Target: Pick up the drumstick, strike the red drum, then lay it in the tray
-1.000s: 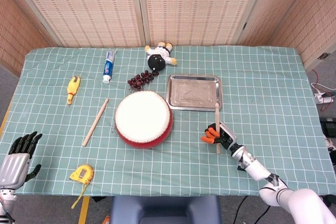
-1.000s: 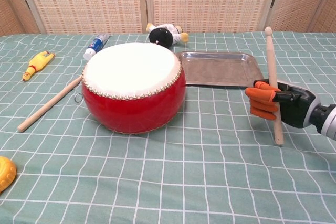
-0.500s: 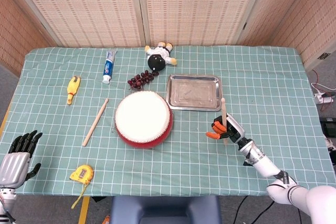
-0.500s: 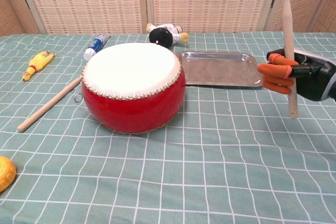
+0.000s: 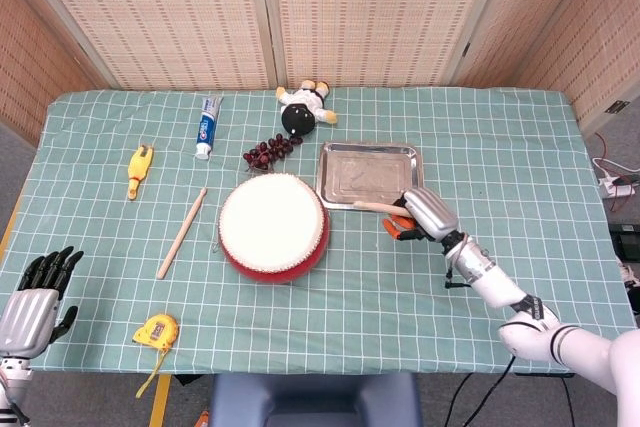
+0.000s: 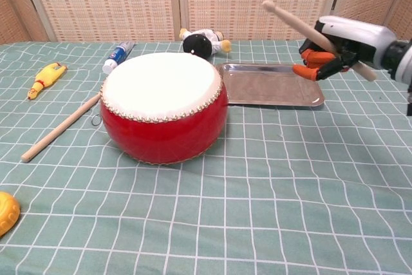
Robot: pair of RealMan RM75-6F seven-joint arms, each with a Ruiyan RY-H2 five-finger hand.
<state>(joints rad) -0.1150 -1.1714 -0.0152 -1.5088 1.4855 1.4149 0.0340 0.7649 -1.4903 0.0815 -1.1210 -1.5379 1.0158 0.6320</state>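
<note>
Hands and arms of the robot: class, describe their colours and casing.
The right hand has a silver-white back, black inner parts and orange fingertips; its arm is white with grey joints. The left hand has a silver-grey back and black fingers.

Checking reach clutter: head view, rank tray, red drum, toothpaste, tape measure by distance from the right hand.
From the right hand:
1. Tray, just behind it.
2. Red drum, toward table centre.
3. Toothpaste, far back corner side.
4. Tape measure, front edge, opposite side.
</note>
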